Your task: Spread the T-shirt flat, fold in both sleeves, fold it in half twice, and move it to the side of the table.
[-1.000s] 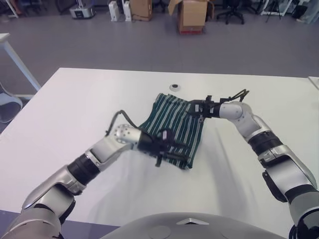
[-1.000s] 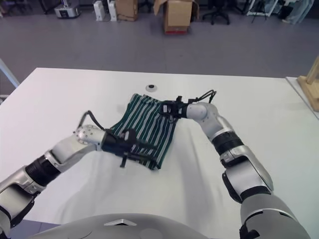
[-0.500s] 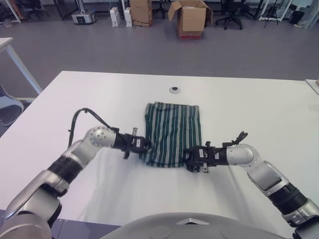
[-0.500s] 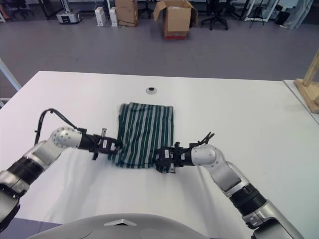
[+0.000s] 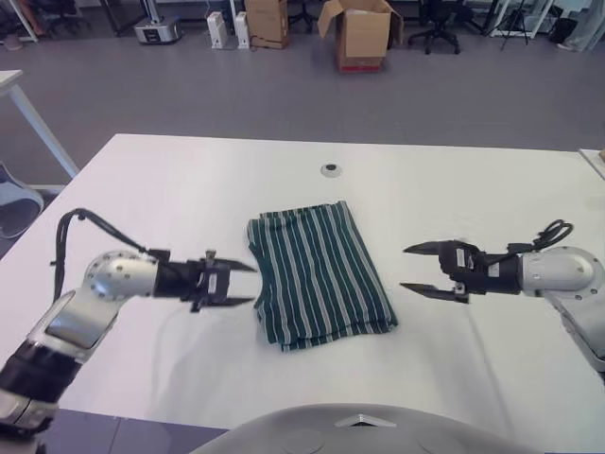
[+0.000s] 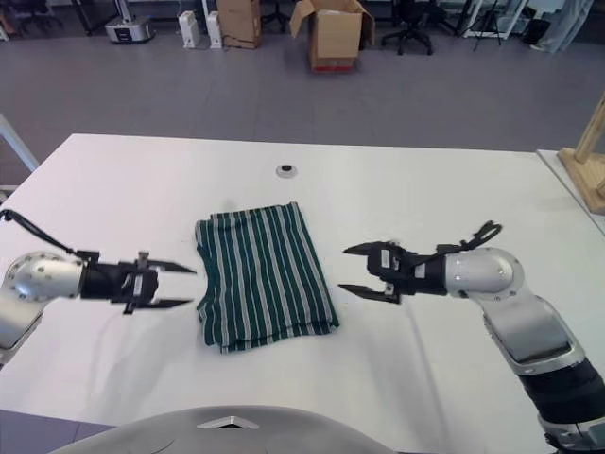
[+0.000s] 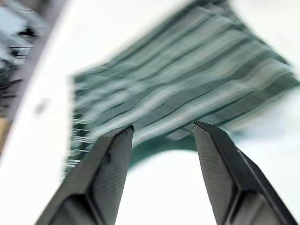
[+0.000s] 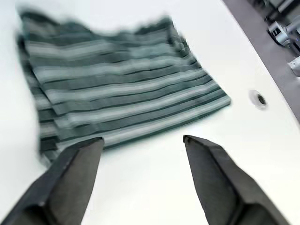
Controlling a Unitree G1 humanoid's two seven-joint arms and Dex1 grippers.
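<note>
On the table (image 5: 151, 180), the folded T-shirt (image 5: 317, 274) lies between the open left gripper (image 5: 253, 284) and open right gripper (image 5: 404, 269); best to pinch all layers evenly before sliding.

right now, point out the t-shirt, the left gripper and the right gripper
T-shirt (image 5: 319, 274), left eye view, middle of folded cloth
left gripper (image 5: 248, 284), left eye view, midway between open fingertips
right gripper (image 5: 408, 269), left eye view, midway between open fingertips

The white table (image 5: 492, 189) carries 1 folded striped T-shirt (image 5: 319, 274) and 1 small round grommet (image 5: 330, 169).
</note>
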